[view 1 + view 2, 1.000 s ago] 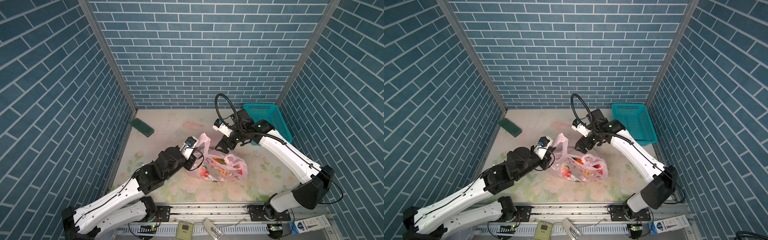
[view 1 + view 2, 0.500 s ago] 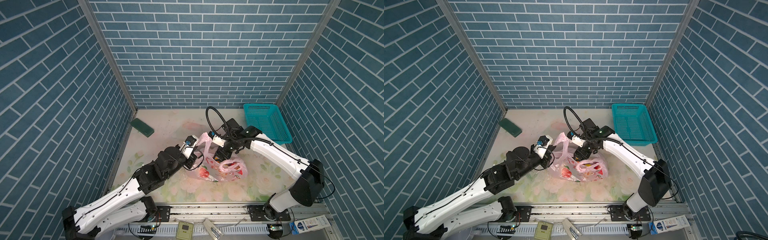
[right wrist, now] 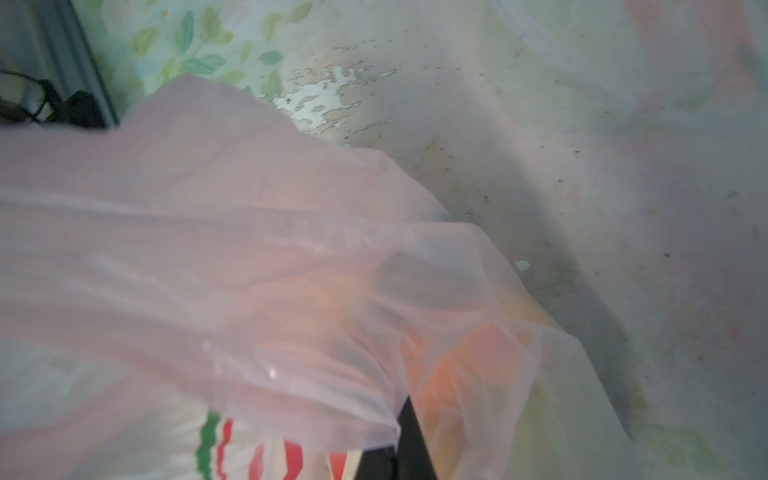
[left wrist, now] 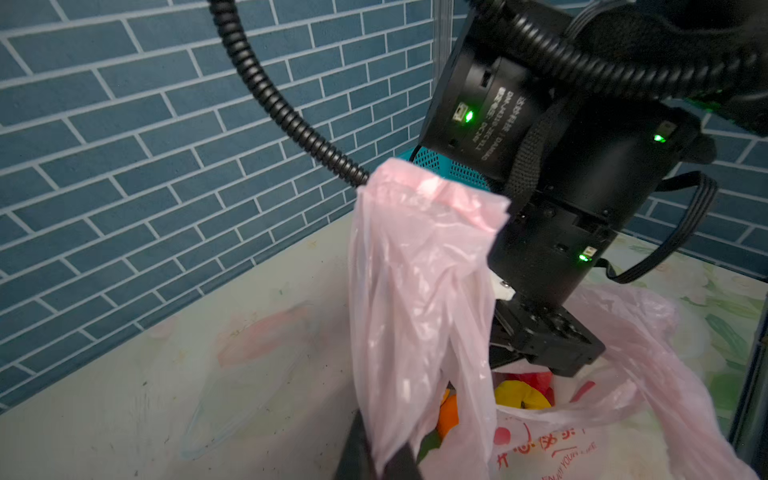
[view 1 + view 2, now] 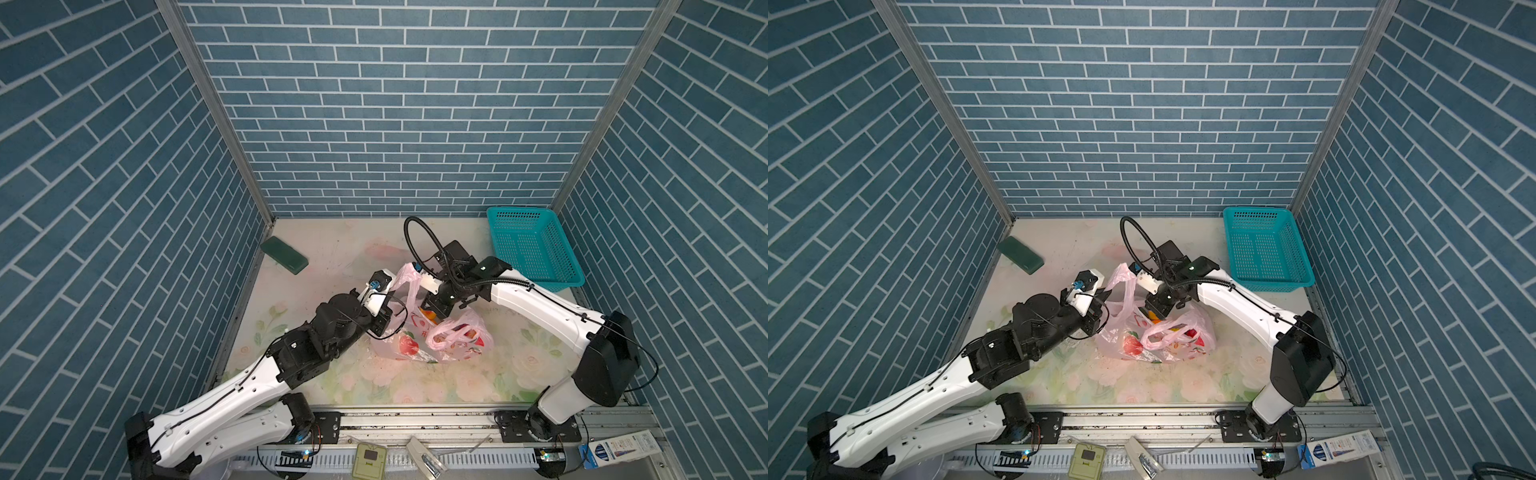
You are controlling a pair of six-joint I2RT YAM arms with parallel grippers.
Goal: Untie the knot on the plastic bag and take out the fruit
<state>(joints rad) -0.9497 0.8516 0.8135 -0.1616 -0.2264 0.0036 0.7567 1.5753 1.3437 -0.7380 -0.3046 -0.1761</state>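
Floral table (image 5: 332,257), pink bag (image 5: 457,340) at its middle between both arms, left gripper (image 4: 380,461) pinching one upright handle loop (image 4: 415,270), right gripper (image 5: 432,311) closed in the bag's mouth, tips veiled by plastic, fruit (image 4: 515,395) half-hidden inside, red print – Chinese characters and "YOUR" visible, partly cut off.

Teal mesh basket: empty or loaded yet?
Empty. Both top views show only bare mesh inside the teal mesh basket; coloured fruit sits in the thin pink plastic bag.

Lab booth: brick-print walls (image 5: 407,124)
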